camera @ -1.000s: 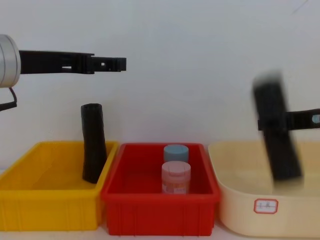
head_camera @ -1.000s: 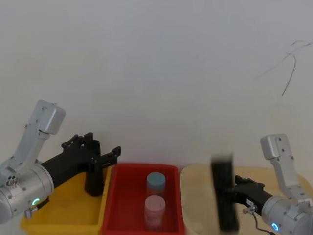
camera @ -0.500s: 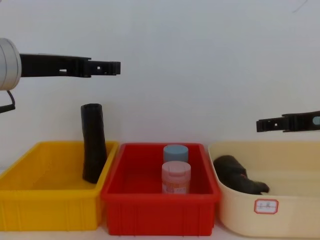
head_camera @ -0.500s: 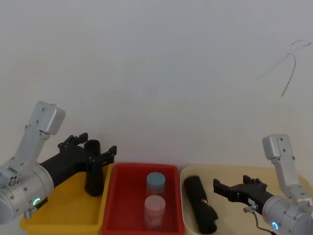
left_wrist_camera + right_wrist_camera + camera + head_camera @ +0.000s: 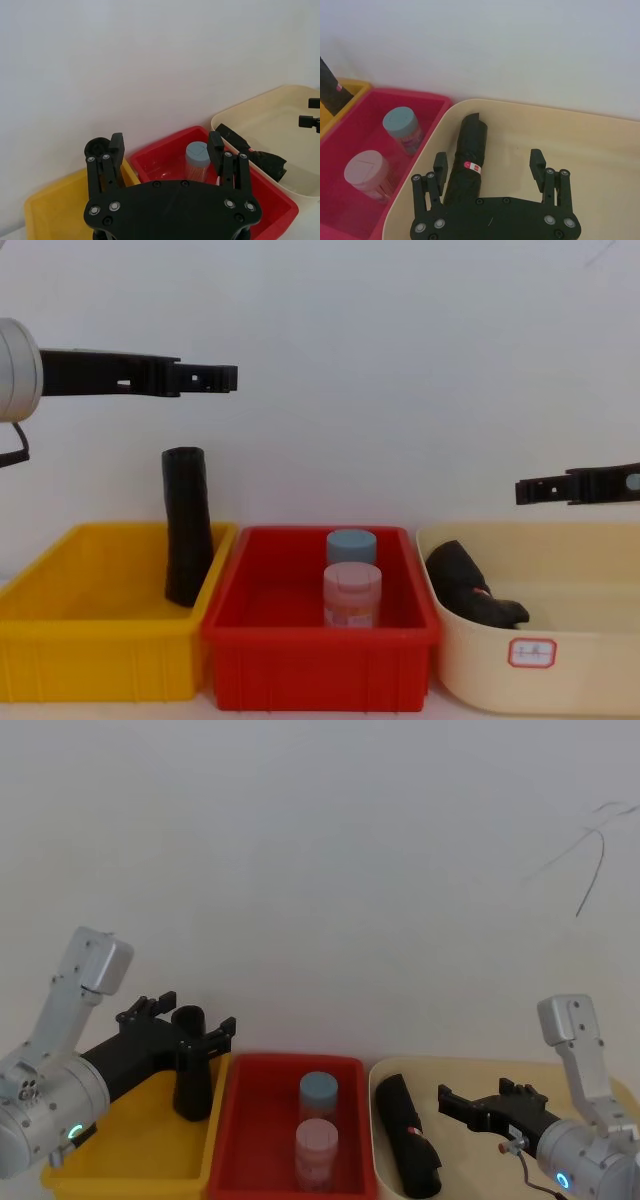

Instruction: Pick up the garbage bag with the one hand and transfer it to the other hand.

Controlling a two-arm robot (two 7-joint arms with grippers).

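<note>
Garbage bag (image 5: 408,1135): flat in cream tub (image 5: 440,1063), lower right, unheld. Right gripper (image 5: 525,490): spread, empty, above tub, likely poised to grasp. Left gripper (image 5: 225,378): spread, empty, upper left, likely parked for handover.

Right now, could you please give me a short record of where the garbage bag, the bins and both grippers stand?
garbage bag: lying on its side at the left end of the cream bin, not held
left gripper: open, empty, raised over the yellow bin
right gripper: open, empty, raised over the cream bin
slim black roll: standing tilted in the yellow bin, by its right wall
red bin: holds the blue-lidded jar behind the pink-lidded jar
</note>
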